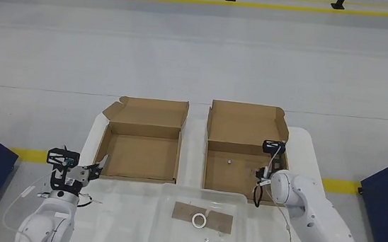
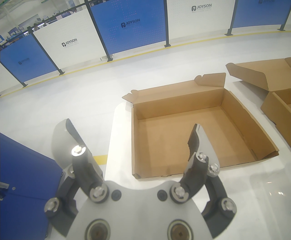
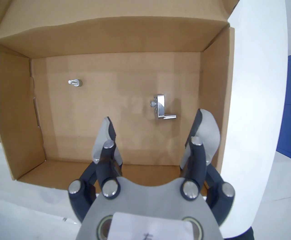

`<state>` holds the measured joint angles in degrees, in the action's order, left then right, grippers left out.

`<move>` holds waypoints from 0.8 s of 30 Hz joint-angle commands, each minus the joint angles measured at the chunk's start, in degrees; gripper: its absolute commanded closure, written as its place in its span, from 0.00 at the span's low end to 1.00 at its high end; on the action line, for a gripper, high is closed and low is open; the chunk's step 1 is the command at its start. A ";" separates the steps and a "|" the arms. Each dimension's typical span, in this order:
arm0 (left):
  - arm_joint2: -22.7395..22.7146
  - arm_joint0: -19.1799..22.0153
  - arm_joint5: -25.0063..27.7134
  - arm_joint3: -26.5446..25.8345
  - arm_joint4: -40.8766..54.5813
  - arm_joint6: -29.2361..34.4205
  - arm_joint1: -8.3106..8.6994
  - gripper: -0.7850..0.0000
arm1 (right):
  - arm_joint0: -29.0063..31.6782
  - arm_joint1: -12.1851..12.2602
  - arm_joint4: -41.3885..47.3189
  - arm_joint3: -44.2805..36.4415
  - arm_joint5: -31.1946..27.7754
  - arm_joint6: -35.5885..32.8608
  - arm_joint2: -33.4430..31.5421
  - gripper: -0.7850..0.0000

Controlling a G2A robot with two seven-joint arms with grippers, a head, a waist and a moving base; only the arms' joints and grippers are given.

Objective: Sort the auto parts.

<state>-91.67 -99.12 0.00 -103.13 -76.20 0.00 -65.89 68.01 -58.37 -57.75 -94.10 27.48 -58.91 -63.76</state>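
Though spread wide, right gripper (image 3: 155, 121) empty; metal bracket (image 3: 160, 108) apart, in box (image 3: 216, 79)

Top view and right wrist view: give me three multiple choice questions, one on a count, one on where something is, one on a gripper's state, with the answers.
1. How many things lie in the right box?
A. one
B. two
C. four

2. Where does the ring lie?
A. in the left box
B. in the right box
C. in the clear tray

3. How is the right gripper?
A. shut on a part
B. open, holding nothing
C. shut, empty

Answers:
1. B: a bracket and a small pin lie apart on its floor.
2. C: the top view shows it in the tray in front of both boxes.
3. B: its fingers stand apart, with only the box floor between them.
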 commanded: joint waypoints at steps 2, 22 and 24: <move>0.00 0.00 0.00 0.00 0.00 0.00 0.00 0.00 | 0.70 0.25 -0.62 -1.44 -0.55 -1.44 -0.81 0.00; 0.00 0.00 0.00 0.00 0.00 0.00 0.00 0.00 | 4.42 1.65 4.04 -14.03 -15.51 -8.42 -7.98 0.00; 0.00 0.00 0.00 0.00 0.00 0.00 0.00 0.00 | 5.18 1.83 4.71 -16.17 -16.93 -9.87 -8.86 0.00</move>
<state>-91.67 -99.12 0.00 -103.13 -76.20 0.00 -65.89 72.85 -56.61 -53.37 -109.15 11.21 -68.07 -72.21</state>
